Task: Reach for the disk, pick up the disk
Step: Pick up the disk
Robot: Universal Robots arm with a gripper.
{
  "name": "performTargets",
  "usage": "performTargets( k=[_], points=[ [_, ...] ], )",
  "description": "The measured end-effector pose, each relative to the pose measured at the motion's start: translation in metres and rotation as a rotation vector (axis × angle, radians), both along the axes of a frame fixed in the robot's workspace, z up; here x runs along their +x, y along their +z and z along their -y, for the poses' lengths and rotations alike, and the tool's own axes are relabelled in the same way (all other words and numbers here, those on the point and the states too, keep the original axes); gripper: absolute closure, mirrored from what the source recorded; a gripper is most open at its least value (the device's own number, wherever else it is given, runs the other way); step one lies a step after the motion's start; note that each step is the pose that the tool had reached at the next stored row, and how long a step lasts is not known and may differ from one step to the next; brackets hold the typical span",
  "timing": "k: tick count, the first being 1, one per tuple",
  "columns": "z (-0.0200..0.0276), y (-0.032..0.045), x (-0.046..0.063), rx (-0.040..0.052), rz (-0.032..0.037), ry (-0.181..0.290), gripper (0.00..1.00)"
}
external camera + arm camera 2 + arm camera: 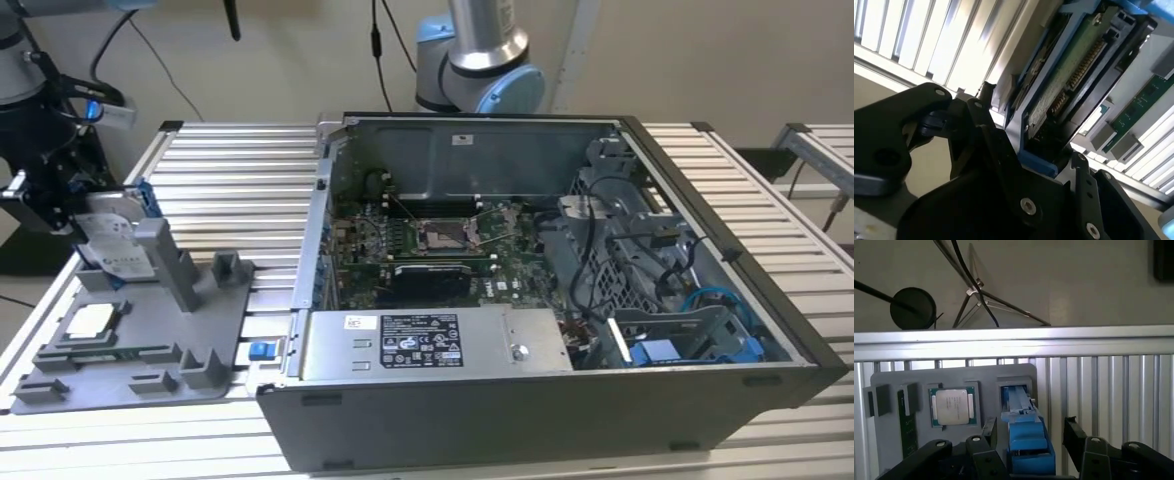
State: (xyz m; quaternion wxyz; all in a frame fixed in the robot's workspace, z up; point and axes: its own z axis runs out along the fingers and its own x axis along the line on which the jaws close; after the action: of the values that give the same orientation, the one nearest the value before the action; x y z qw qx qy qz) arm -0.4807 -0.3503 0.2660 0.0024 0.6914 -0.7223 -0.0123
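Reach is judged complete; the grasp is not yet made. The claw (pixel 1029 425) is spread open and straddles the disk (pixel 1026 437), with a gap seen at each finger, wider on one side.

The disk is stood on edge in the grey fixture (pixel 147 345) on the slatted worktop (pixel 227 160). It sits at the exterior view's left, well apart from the computer case (pixel 534 400).

The next move is judged to call for an even squeeze on the blue bracket's flanks, then a straight pull out of the slot.

- **First wrist view:** the slot and the neighbouring chip (pixel 951 406) are given.
- **Second wrist view:** the disk's circuit-board face is given.
- **Exterior view:** the overall layout is given.
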Motion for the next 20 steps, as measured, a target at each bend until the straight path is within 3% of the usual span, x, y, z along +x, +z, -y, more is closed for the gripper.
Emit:
performTargets(
  k=[8,14,15,20],
  points=[
    [0.0059,0.0002,0.0000,0.0024,-0.0003,0.002,0.00],
    [0.0059,0.0002,-0.0001,0.0025,-0.0002,0.002,0.00],
    [0.0060,0.0002,0.0000,0.0025,-0.0002,0.002,1.00],
    [0.0059,0.0002,0.0000,0.0025,-0.0002,0.002,1.00]
  ],
)
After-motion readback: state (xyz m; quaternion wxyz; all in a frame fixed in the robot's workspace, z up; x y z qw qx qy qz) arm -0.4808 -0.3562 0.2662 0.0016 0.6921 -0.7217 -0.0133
